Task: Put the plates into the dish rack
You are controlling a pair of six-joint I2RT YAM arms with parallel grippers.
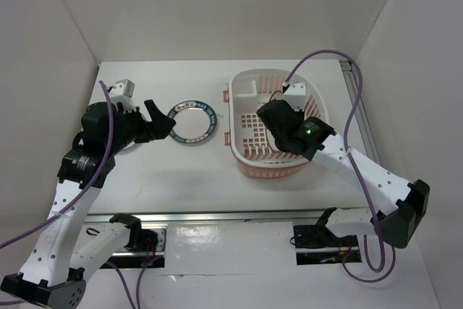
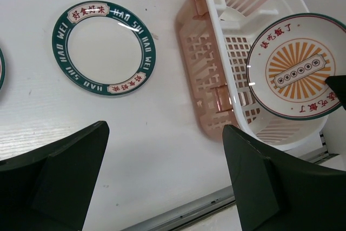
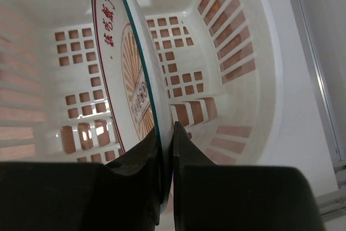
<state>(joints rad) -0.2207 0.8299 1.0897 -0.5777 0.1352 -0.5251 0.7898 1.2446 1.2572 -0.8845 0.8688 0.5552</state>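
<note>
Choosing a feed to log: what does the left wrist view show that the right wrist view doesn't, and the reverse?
Only left wrist: the blue-rimmed plate flat on the table, and the open left fingers holding nothing. Only right wrist: the sunburst plate edge-on, its rim pinched between the right fingers. Both: the sunburst plate held over the inside of the dish rack.
</note>
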